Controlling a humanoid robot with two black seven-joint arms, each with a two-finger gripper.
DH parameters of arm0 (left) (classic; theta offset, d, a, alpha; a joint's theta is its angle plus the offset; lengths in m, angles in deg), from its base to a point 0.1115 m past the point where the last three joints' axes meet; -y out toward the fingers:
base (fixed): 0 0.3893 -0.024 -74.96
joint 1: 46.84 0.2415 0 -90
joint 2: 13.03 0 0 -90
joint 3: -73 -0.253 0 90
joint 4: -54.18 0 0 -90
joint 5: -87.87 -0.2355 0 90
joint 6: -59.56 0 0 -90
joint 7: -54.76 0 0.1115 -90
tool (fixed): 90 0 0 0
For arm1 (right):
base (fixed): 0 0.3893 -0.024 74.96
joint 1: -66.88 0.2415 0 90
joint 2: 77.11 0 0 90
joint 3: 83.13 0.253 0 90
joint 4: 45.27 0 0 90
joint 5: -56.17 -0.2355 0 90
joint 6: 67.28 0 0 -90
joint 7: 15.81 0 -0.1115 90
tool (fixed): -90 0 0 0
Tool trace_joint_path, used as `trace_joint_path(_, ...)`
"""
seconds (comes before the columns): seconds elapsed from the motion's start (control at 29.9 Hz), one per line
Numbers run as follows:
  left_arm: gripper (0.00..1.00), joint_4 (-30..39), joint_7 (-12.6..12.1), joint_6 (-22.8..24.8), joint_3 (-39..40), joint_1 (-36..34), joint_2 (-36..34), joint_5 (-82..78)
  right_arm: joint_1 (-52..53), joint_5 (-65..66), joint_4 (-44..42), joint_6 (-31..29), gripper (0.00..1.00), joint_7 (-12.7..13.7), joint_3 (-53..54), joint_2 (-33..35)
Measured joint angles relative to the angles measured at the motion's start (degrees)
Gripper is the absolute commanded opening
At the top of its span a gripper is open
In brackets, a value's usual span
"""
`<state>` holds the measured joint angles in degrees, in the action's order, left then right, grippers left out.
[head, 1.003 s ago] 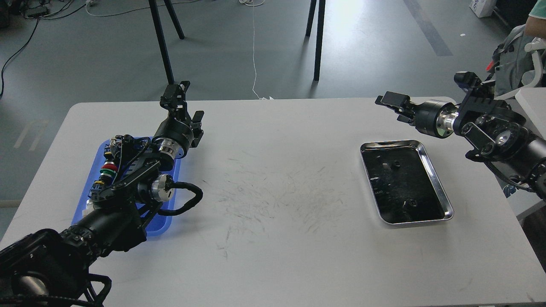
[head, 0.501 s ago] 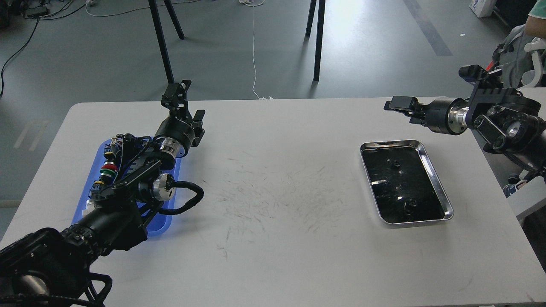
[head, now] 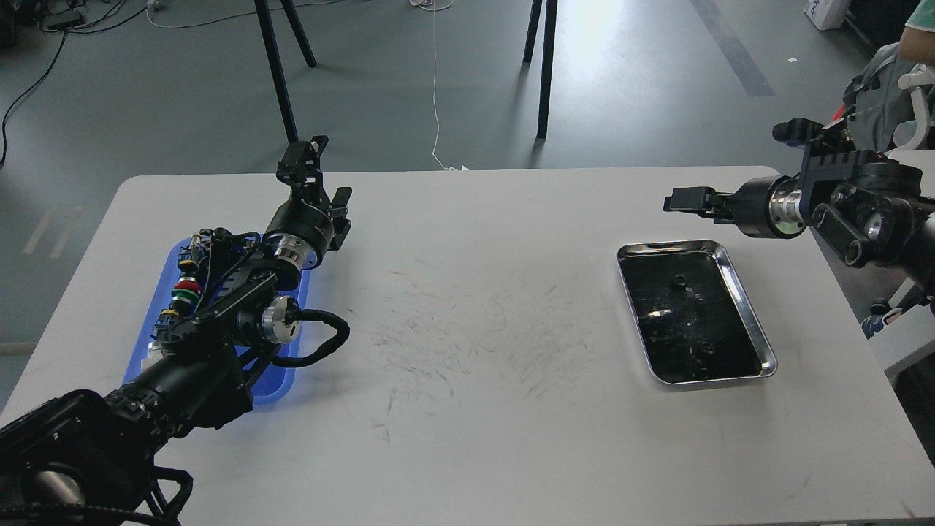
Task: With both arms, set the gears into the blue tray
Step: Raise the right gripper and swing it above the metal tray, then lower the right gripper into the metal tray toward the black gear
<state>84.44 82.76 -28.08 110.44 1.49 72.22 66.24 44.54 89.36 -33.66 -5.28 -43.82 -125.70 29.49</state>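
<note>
The blue tray (head: 146, 332) lies at the table's left, mostly covered by my left arm. My left gripper (head: 302, 157) is raised beyond the tray's far end; it is too dark to tell its fingers apart. Two small black gears (head: 679, 280) (head: 705, 348) rest on the dark floor of the steel tray (head: 754, 325) at the right. My right gripper (head: 685, 199) points left, hovering just past that tray's far edge. It looks like one narrow dark piece, and I see nothing held in it.
Red, green and yellow push-button switches (head: 186, 291) sit in the blue tray beside my left forearm. The scuffed white table (head: 475, 343) spreads between the two trays. Black tripod legs (head: 540, 69) stand on the floor behind the table.
My right arm has drawn back to the right, and its gripper has levelled out and dropped slightly toward the steel tray's far edge. The left arm has barely moved.
</note>
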Motion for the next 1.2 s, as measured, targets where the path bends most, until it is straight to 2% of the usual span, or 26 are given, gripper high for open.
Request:
trace_joint_path(0.47,0.98,0.0,0.0,0.0,0.0,0.0,0.0,-0.1,0.1,5.9,1.9,0.0,0.98,0.0,-5.9,-0.5)
trace_joint_path(0.9,0.98,0.0,0.0,-0.1,0.0,0.0,-0.1,-0.1,3.6,9.8,10.4,0.0,0.97,0.0,-7.2,-0.4)
trace_joint_path(1.2,0.98,0.0,0.0,0.0,0.0,0.0,-0.1,-0.1,4.0,9.9,11.5,0.0,0.89,0.0,-7.1,-0.7)
